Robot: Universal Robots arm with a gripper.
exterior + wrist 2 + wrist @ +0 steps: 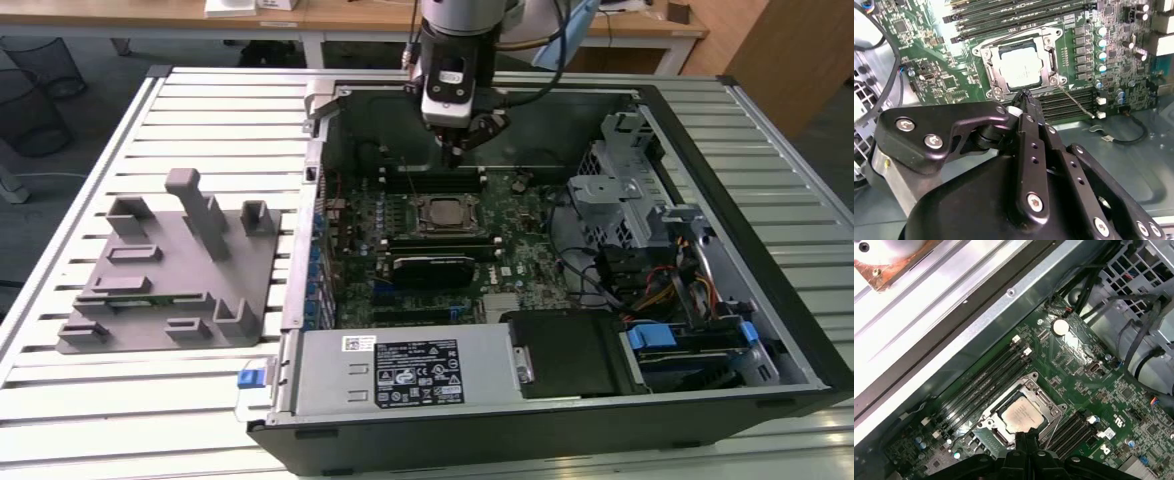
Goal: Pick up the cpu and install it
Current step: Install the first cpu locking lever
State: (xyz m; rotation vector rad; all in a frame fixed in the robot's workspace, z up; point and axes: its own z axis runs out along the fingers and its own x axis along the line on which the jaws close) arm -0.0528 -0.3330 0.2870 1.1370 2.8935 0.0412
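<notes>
The cpu (443,212) is a small square chip with a pale metal top. It lies flat inside the motherboard socket's metal frame (995,75) in the open computer case. In both wrist views the cpu (1021,68) (1021,415) sits just beyond the fingertips. My gripper (455,152) hangs above the board, slightly behind the socket in the exterior view. Its two black fingers (1029,130) are pressed together into one thin tip with nothing between them. The gripper (1026,96) (1022,436) is apart from the chip.
A grey plastic fixture (167,270) lies on the slatted table at the exterior view's left. Inside the case are memory slots (981,382), a black heatsink block (430,268), the power supply (400,372), cables and a drive cage (627,190). The case wall (979,315) runs close behind the board.
</notes>
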